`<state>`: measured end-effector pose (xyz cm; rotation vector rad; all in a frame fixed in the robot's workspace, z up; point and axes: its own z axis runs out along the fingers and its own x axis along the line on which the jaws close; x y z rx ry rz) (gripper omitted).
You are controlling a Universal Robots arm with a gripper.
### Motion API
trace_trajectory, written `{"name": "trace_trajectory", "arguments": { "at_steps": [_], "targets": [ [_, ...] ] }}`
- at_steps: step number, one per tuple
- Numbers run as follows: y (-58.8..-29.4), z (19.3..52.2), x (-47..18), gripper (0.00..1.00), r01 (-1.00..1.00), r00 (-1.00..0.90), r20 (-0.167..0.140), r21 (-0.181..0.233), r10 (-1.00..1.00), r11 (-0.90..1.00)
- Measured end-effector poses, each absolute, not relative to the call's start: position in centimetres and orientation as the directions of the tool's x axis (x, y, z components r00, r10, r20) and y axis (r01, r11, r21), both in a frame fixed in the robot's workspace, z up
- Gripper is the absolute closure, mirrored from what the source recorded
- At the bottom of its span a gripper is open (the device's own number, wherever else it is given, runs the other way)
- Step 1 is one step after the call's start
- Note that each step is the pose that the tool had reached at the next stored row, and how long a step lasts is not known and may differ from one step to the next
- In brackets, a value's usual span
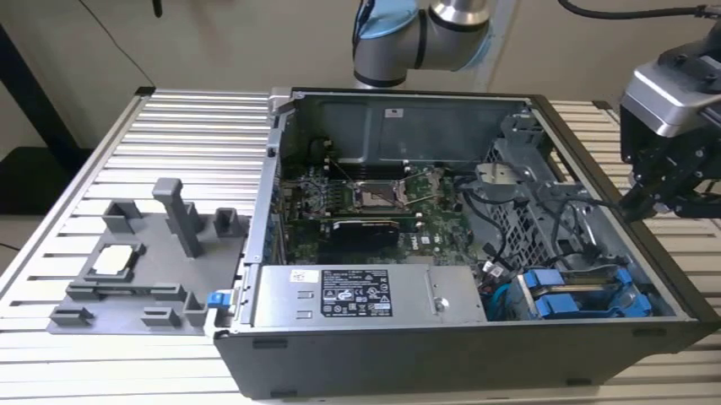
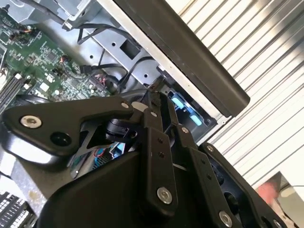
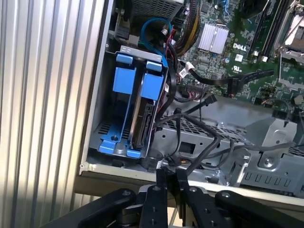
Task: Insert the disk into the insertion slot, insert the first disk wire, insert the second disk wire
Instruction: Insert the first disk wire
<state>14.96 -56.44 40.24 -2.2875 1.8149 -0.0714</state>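
Gripper [image 3: 171, 175] fingers pinched together, by the computer case [image 3: 114, 170] rim. First wrist view: the disk [image 3: 144, 118] seated in the insertion slot [image 3: 137, 51]. Exterior view: gripper outside the case wall.

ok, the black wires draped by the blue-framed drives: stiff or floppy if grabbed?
Likely floppy: the black wires sag in loose curves over the perforated cage. Probably light and thin, so one may twist or slip when pinched. The plug ends look rigid, likely the steadier place to hold.
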Motion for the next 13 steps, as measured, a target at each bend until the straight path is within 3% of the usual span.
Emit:
{"name": "trace_trajectory", "arguments": {
  "at_steps": [11,12,13],
  "targets": [
    [-56.54,40.59,14.95,0.79,-0.956,0.237,-0.097,-0.202,-0.967,-0.214],
    [-56.52,40.7,14.94,0.73,-0.954,0.243,-0.086,-0.2,-0.966,-0.222],
    [-56.22,40.72,14.9,0.73,-0.953,0.247,-0.074,-0.2,-0.966,-0.228]
  ]
}}
